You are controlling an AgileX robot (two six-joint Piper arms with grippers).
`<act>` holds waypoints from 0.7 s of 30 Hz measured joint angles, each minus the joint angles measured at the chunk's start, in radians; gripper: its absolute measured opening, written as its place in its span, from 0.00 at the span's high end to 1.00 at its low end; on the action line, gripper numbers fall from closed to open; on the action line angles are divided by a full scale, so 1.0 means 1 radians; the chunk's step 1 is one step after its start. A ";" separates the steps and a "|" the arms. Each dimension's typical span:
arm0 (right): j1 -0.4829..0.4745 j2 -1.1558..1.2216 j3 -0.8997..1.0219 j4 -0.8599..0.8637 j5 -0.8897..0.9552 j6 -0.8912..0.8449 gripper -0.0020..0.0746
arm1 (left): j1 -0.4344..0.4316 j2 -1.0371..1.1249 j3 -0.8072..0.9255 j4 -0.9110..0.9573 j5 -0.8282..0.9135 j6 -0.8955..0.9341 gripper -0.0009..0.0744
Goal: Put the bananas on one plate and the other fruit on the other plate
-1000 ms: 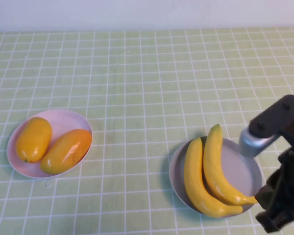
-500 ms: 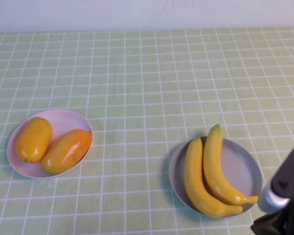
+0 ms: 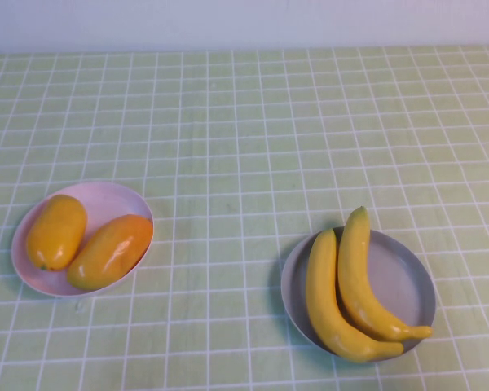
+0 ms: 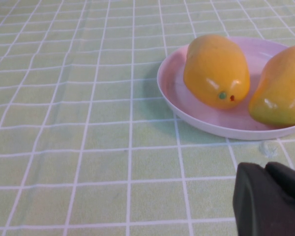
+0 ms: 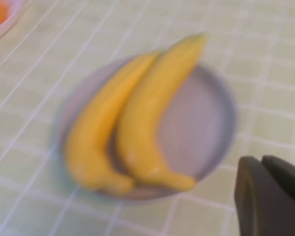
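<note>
My right arm, which was looming over the near right corner of the table a second ago, is now pulled out of the high view altogether. The two bananas (image 3: 346, 285) are lying side by side on the grey-blue plate (image 3: 411, 281), long, smooth and yellow, curving the same way with their pointed stems aimed at the near edge; the plate is sitting toward the table's near right corner. I am seeing the two mango-like fruits (image 3: 85, 240) resting together on the pale pink plate (image 3: 114, 199) near the left edge, the left one plain yellow-orange, the right one carrying a redder blush, their sides touching or nearly so. Both plates are standing well apart on the green checked tablecloth (image 3: 244, 130). The right gripper (image 5: 270, 196) is drawing back, well away from the grey-blue plate, fingers pressed together and holding nothing. The left gripper (image 4: 270, 199) is held still, closed and empty, above the table, well short of the pink plate.
</note>
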 joint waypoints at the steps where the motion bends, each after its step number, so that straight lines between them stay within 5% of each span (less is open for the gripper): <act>1: -0.035 -0.037 0.023 0.000 -0.017 0.000 0.99 | 0.000 0.000 0.000 0.000 0.000 0.000 0.99; 10: -0.269 -0.357 0.178 -0.022 -0.066 0.000 0.99 | 0.000 0.000 0.000 0.000 0.000 0.000 0.99; 21: -0.365 -0.498 0.257 -0.024 -0.040 0.000 0.99 | 0.000 -0.002 0.000 0.000 0.000 0.000 0.99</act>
